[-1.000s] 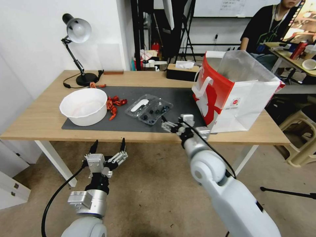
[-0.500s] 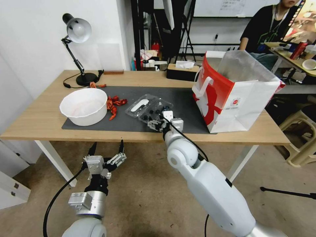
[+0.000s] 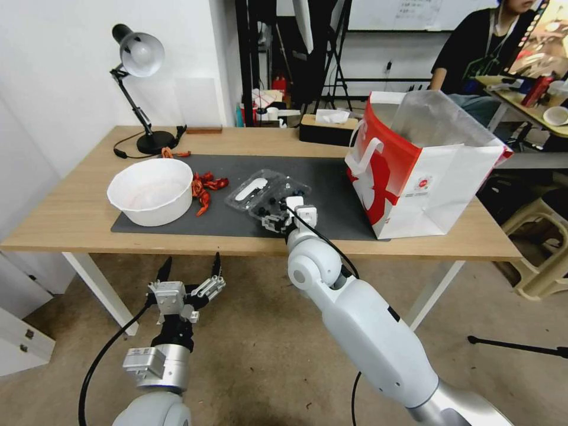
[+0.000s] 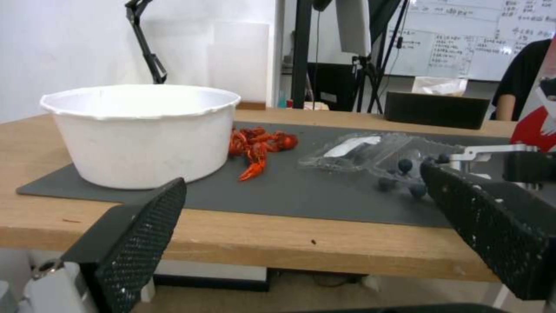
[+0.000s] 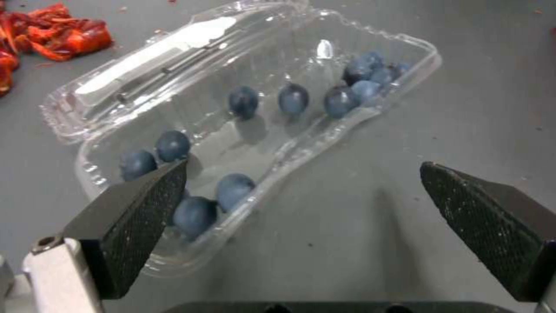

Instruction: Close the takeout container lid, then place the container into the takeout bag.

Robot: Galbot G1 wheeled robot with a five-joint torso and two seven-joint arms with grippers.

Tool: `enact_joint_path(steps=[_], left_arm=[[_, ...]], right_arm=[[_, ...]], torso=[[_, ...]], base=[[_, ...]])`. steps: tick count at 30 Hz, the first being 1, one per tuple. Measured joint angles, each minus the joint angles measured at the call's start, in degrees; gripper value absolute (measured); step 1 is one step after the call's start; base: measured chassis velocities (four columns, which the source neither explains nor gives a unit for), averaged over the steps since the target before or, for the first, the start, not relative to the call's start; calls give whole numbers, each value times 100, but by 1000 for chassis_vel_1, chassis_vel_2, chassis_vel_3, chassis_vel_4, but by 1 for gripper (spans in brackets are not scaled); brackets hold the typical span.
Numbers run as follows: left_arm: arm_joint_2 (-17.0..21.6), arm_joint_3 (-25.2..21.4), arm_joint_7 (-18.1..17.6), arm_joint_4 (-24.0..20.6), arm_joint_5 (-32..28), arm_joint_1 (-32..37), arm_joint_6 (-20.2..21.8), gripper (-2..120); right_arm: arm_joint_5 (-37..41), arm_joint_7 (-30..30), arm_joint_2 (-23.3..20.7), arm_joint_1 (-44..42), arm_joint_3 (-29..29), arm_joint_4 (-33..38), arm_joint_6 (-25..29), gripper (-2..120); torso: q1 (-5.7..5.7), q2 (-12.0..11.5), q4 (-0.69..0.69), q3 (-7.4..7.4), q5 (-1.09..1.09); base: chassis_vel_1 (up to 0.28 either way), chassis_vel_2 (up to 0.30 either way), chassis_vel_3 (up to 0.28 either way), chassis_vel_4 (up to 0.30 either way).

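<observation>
Head view: the takeout container [image 3: 269,199] is seen at frame centre, its lid [image 3: 251,189] still flat open; the takeout bag [image 3: 423,168] waits at right. The right gripper [image 3: 276,221], advanced leftward since earlier, is spread wide at the container's near edge. Left wrist view: the left gripper [image 4: 301,234] is parked wide in front of the table [image 4: 243,234]. Right wrist view: berries [image 5: 292,99] are shown uncovered.

Head view looks forward and down on the whole surface [image 3: 77,219] from above. Left wrist view sits low before the surface edge, level, between its own fingers [image 4: 139,234]. Right wrist view looks closely down past its fingers [image 5: 133,217]. All share the takeout container [image 3: 269,195].
</observation>
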Motion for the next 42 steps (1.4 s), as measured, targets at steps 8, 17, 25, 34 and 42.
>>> enact_joint_path(steps=[8,17,25,34,42], left_arm=[[0,20,-5,21,0,-19,-22,100],[0,27,-10,52,-3,-31,-71,100],[0,50,-19,120,-4,-81,-81,100],[0,69,-20,155,-4,-130,-84,100],[0,106,-20,216,3,-143,-97,100]], right_arm=[[121,70,-60,-64,103,50,-67,100],[287,104,-185,-133,234,177,-163,100],[346,105,-357,-180,364,302,-186,100],[417,78,-575,-278,570,406,-218,100],[435,60,-634,-305,705,424,-219,100]], torso=[[0,0,0,-1,0],[0,0,0,-1,0],[0,0,0,0,0],[0,1,0,0,1],[0,1,0,0,0]], base=[[0,0,0,0],[0,0,0,0],[0,0,0,0],[0,0,0,0],[0,0,0,0]])
